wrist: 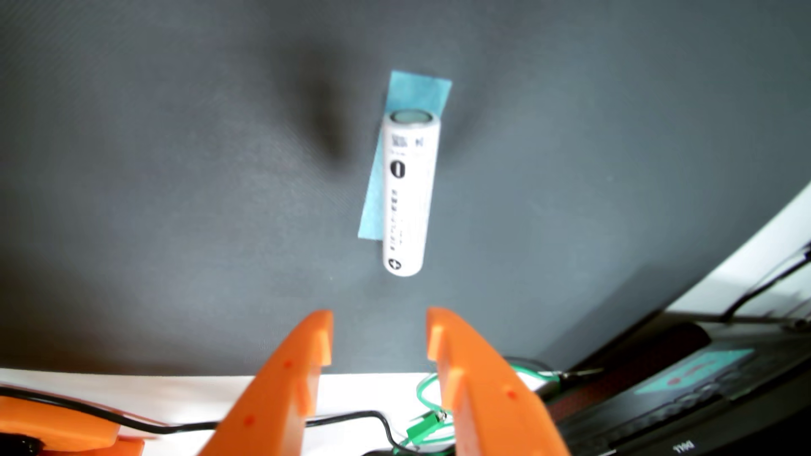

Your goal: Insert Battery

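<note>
Orange gripper [379, 335], jaws apart and empty, hovers near white battery [409, 193]; an off-centre pinch could roll it.

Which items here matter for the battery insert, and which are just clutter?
Job:
white battery, lying on the grey mat
orange gripper, open, short of the battery

Lying about:
blue tape strip under the battery
green wire
black cable
black device at right
</note>
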### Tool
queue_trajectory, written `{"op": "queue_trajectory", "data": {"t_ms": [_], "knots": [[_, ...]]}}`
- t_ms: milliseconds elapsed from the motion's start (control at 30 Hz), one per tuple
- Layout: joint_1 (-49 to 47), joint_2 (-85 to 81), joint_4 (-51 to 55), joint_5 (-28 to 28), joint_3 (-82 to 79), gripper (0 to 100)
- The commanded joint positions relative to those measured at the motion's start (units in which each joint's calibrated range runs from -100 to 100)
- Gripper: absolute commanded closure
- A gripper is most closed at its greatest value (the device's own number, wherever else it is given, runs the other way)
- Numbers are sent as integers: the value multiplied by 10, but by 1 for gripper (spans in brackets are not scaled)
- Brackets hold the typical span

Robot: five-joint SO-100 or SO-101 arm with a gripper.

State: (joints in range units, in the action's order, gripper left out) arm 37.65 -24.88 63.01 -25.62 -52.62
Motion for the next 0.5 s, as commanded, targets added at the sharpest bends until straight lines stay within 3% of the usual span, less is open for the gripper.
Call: {"op": "queue_trajectory", "data": {"t_ms": [0,467], "knots": [[5,21,-19,-4,22,87],[2,52,-45,-17,27,86]]}}
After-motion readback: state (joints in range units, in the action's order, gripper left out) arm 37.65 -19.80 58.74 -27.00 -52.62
